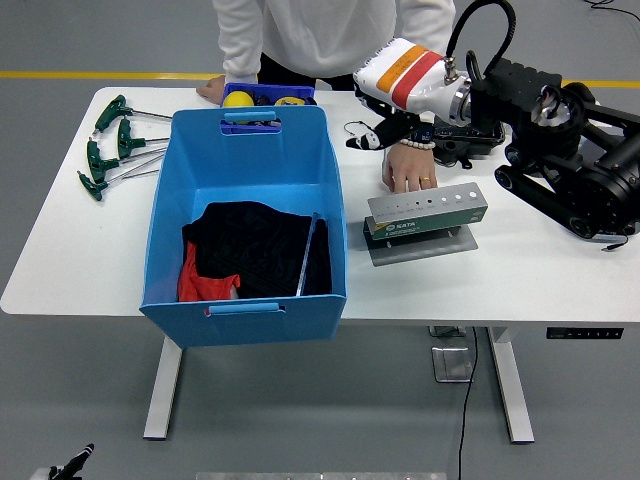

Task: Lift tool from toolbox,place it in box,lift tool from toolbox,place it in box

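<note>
Right hand [385,135] hangs above the toolbox [427,210], fingers curled, can't tell if it's holding a tool. Might clip the person's hand [409,167] just behind the toolbox.

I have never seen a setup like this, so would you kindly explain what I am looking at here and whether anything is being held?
This is one picture from a camera high on a humanoid robot, looking down over a white table. The black arm entering from the right ends in the robot's right hand, raised above the table; whether it grips anything is too small to tell. Its left arm is out of view but for the hand's tip at the bottom left edge. A person stands at the far side, one hand flat on the table beside the grey tool holder. A blue bin holds dark and red cloth plus a thin metal tool. Green-handled T-wrenches lie far left.
</note>
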